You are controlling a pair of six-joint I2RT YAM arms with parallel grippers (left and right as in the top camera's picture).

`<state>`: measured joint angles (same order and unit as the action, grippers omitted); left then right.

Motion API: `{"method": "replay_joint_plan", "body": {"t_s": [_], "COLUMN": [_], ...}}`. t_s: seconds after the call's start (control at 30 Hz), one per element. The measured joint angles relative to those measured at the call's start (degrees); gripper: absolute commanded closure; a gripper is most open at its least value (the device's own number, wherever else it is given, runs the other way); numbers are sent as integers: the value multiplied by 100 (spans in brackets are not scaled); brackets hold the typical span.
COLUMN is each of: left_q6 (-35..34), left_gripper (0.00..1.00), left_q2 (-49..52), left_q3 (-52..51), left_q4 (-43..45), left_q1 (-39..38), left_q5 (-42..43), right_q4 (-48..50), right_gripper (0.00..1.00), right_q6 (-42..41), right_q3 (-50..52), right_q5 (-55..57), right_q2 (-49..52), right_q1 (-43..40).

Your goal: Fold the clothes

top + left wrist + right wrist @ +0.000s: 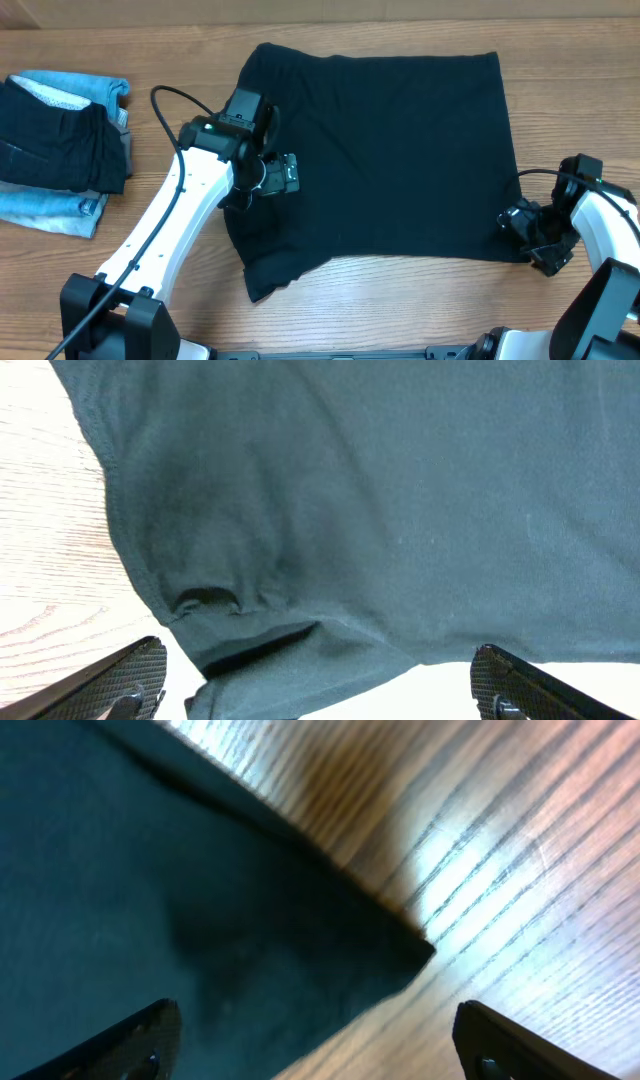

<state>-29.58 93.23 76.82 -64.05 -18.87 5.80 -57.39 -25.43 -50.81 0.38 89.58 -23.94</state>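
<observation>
T-shirt (390, 150), plain black and short-sleeved, lies spread nearly flat on a light wooden table (400, 300) with clear grain; nothing of the room beyond the tabletop shows. At the far left edge sits a dark folded garment (55, 150) on top of light-blue denim pieces (60, 212), well apart from the T-shirt.

The left gripper (285, 175) is over the T-shirt's left side, just inside its edge, where the fabric runs down to a rumpled lower-left corner. In the left wrist view the fabric (400, 490) fills most of the frame, with a hemmed edge and a small pucker low down and bare table (40, 510) at the left. The left gripper (318, 655) stands wide open with its fingers (110, 680) at the frame's two lower corners. It grips nothing, and it does not touch the cloth.

The right gripper (528, 238) sits at the T-shirt's lower-right corner. In the right wrist view that corner (400, 955) points onto bare wood (500, 840) between the spread fingers (130, 1040). The right gripper (318, 1015) is also wide open and holds nothing.
</observation>
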Motion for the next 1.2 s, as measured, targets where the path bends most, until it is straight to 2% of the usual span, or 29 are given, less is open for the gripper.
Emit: {"method": "replay_joint_plan", "body": {"t_s": [0.13, 0.2, 0.23, 0.3, 0.4, 0.6, 0.67, 0.73, 0.83, 0.9, 0.97, 1.07, 1.1, 1.2], "left_q6": [42, 105, 107, 109, 111, 127, 127, 129, 212, 271, 297, 323, 323, 310], "left_gripper": [0, 0, 0, 0, 0, 0, 0, 0, 0, 8, 23, 27, 31, 33], "left_q2": [0, 0, 0, 0, 0, 0, 0, 0, 0, -2, -9, -24, -24, -22], "left_q3": [-2, -2, -2, -2, -2, 4, 4, 15, 7, -55, -282, -1075, -1429, -2072], "left_q4": [35, 90, 92, 96, 114, 33, -129, -461, -1309, -1779, -2011, -2063, -2017, -1777], "left_q1": [140, 140, 140, 140, 170, 973, 1287, 1394, 1165, 992, 984, 866, 702, 236], "left_q5": [0, 0, 0, 0, 2, 76, 544, 887, 1069, 1075, 1121, 1191, 1303, 1587], "right_q4": [595, 813, 874, 909, 946, 1150, 1266, 1351, 1408, 1482, 1545, 1578, 1585, 1602], "right_gripper": [9, 24, 36, 45, 80, 83, 81, 81, 81, 81, 81, 81, 81, 80], "right_q6": [-2, 0, 7, 15, 57, 22, 20, 22, 22, 20, 22, 24, 22, 22], "right_q3": [562, 723, 732, 732, 734, 741, 743, 743, 748, 750, 750, 750, 752, 754], "right_q5": [11, 7, 9, -17, -59, -146, -157, -168, -181, -188, -195, -205, -210, -254], "right_q2": [7, 4, -7, -11, -13, -17, -17, -17, -17, -17, -17, -17, -17, -17], "right_q1": [-138, -149, -151, -153, -153, -153, -153, -151, -153, -153, -153, -153, -151, -153]}}
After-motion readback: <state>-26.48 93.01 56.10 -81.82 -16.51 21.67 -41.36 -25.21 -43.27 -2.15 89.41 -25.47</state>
